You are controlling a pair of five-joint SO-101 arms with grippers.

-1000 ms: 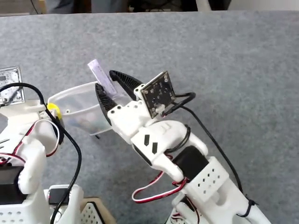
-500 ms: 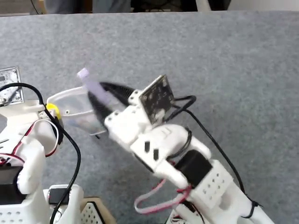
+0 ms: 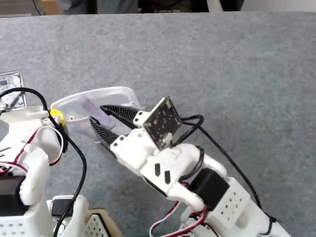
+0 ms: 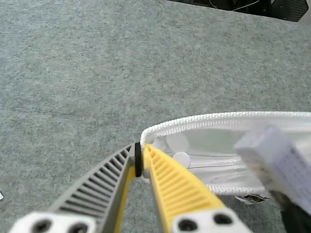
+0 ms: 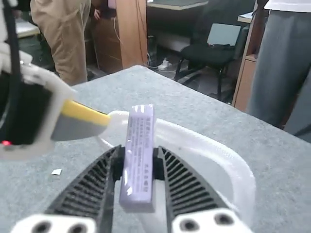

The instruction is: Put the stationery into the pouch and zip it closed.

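Insertion under way. Pinched in right hand [image 5: 137, 155]: lilac stationery block [image 5: 138, 165], at open mouth of clear pouch [image 3: 113, 91] on tabletop [image 3: 222, 59]. Pressed together on pouch rim at zip end: left hand [image 4: 139, 158]. Remaining, by judgement: release inside, zip closed.

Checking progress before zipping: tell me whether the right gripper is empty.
No, the right gripper is shut on a flat lilac box, held over the open mouth of the clear white-rimmed pouch.
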